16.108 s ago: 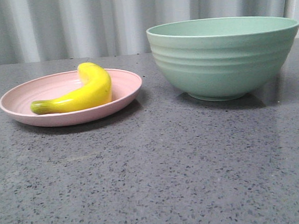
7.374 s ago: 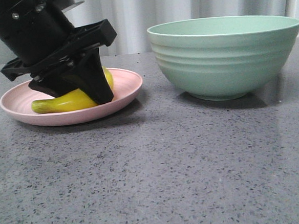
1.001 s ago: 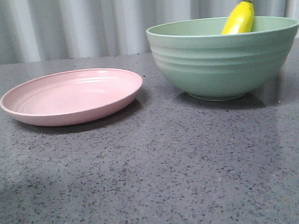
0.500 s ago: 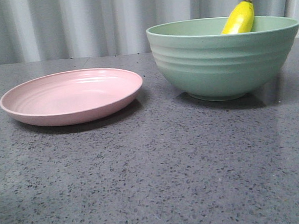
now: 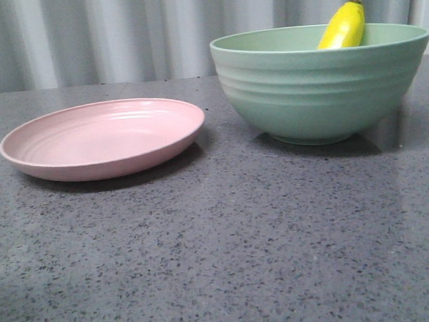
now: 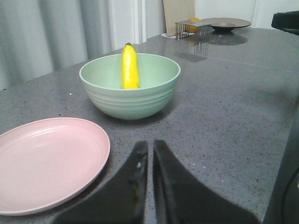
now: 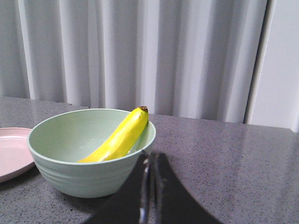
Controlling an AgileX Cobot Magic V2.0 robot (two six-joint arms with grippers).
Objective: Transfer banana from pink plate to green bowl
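Observation:
The banana (image 5: 343, 25) leans inside the green bowl (image 5: 320, 87) at the right of the table, its dark tip poking above the far rim. It also shows in the left wrist view as banana (image 6: 130, 66) in bowl (image 6: 131, 93), and in the right wrist view as banana (image 7: 120, 136) in bowl (image 7: 84, 163). The pink plate (image 5: 102, 138) lies bare at the left, and appears as plate (image 6: 44, 161) and plate (image 7: 10, 151). My left gripper (image 6: 150, 145) is shut and holds nothing, back from the bowl beside the plate. My right gripper (image 7: 152, 156) is shut and holds nothing, near the bowl's side.
The grey speckled tabletop (image 5: 227, 241) runs to a pale curtain (image 5: 117, 35) behind. Far across the table in the left wrist view stand a wire rack (image 6: 192, 29) and a dark dish (image 6: 226, 22).
Nothing has moved over the last second. Earlier the banana lay on the pink plate and a gripper came down on it; now the banana leans in the green bowl.

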